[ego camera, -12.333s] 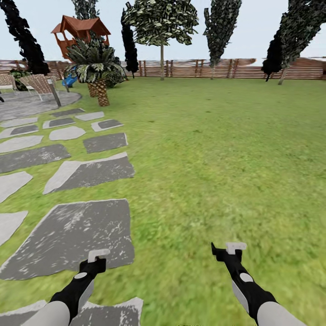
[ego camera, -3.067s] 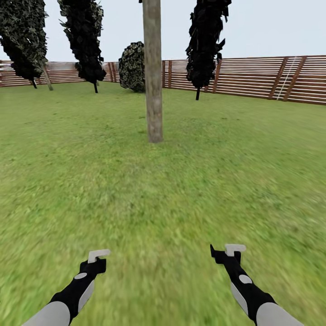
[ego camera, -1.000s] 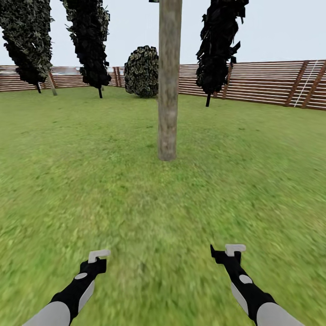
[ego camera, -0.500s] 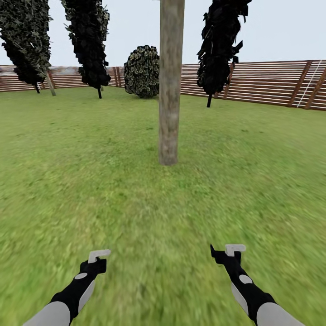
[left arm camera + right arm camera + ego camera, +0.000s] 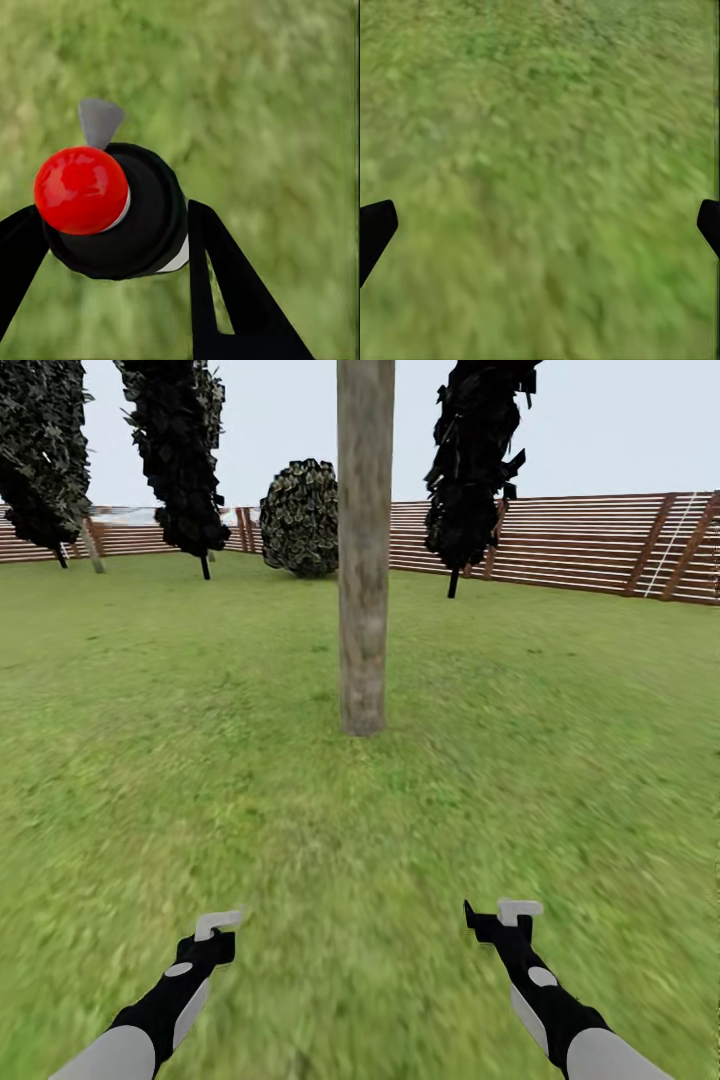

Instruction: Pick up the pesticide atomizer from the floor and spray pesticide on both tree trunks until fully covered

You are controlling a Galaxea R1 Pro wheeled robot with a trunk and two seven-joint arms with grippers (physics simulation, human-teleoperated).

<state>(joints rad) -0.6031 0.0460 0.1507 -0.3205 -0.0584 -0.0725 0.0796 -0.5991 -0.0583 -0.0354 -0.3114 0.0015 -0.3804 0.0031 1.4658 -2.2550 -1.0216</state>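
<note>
A thick pale grey-brown tree trunk (image 5: 362, 560) stands on the grass floor (image 5: 520, 740) straight ahead, some way beyond both arms. In the left wrist view, my left gripper (image 5: 112, 232) is shut on the pesticide atomizer (image 5: 146, 217), a black round body with a red knob and a small grey nozzle, held between the black fingers (image 5: 221, 277). In the head view, the left gripper (image 5: 218, 925) hangs low over the lawn at lower left. My right gripper (image 5: 518, 909) is at lower right. Its wrist view shows that gripper (image 5: 540, 225) open over bare grass, fingertips far apart.
A brown slat fence (image 5: 590, 545) closes the lawn behind the trunk. Thin dark trees (image 5: 470, 460) (image 5: 175, 455), a leaning one (image 5: 45, 450) and a round bush (image 5: 300, 515) stand near the fence. Open grass lies all around the trunk.
The whole view has shifted: the trunk now looks nearer than three seconds ago and sits slightly further left than half a second ago. Both arms hold the same pose.
</note>
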